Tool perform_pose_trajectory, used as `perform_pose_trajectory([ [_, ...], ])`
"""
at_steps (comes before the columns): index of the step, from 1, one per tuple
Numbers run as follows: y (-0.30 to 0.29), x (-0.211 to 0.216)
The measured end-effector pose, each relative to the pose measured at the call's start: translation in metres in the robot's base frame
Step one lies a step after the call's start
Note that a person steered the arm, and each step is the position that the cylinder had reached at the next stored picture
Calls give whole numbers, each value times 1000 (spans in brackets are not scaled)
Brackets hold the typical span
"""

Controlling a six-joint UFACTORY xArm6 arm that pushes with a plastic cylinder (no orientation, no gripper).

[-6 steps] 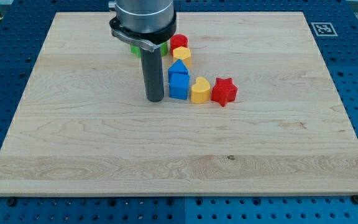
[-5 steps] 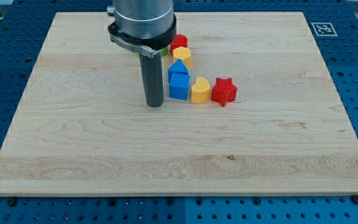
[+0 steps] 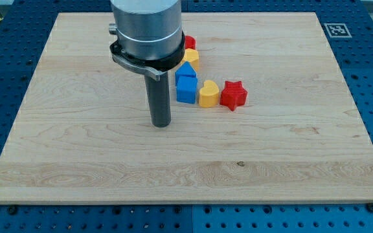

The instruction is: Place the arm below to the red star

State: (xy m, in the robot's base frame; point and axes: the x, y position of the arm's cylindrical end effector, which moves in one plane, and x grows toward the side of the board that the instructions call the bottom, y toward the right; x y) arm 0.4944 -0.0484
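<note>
The red star [image 3: 233, 95] lies on the wooden board [image 3: 76, 149], right of centre. My tip [image 3: 161, 123] rests on the board to the left of the star and a little lower in the view, apart from every block. A yellow heart-shaped block [image 3: 208, 94] touches the star's left side. A blue cube [image 3: 186, 90] sits left of that, with a blue house-shaped block [image 3: 186, 70] just above it.
A yellow block [image 3: 191, 57] and a red block [image 3: 189, 43] continue the row toward the view's top, partly hidden by the arm's body [image 3: 146, 32]. A fiducial marker [image 3: 335, 30] sits at the board's top right corner.
My tip has slid toward the view's bottom, from beside the blue cube to below its level. The green block near the arm is now hidden. The blocks have not moved.
</note>
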Motion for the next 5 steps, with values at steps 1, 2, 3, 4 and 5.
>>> perform_pose_trajectory([
  [1,4,16],
  [2,6,16],
  [3,43,18],
  [4,93,20],
  [5,136,29],
])
